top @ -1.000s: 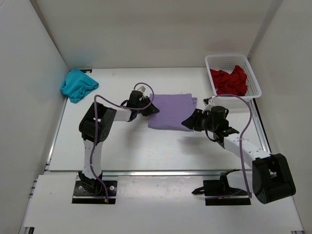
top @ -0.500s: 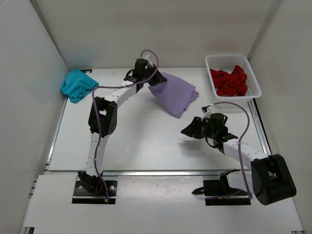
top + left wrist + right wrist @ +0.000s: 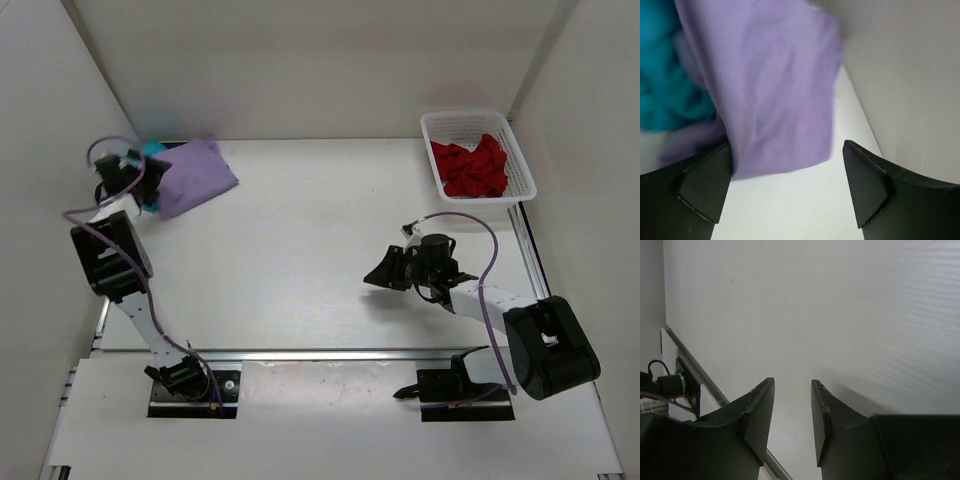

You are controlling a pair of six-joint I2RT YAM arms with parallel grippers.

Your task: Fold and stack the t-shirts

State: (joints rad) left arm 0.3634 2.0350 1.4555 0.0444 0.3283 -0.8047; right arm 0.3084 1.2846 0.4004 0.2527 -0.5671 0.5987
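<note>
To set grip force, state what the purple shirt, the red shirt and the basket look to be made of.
Purple shirt: soft cloth, probably knit, with a matte finish; it hangs in loose, rounded folds.
Red shirt: also matte cloth, crumpled into bunches; the weave is too small to tell.
Basket: likely rigid white plastic; its open mesh walls hold a straight, even rim.

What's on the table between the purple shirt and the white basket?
Nothing. In the top view the table is bare all the way from the purple shirt at far left to the basket at far right.
</note>
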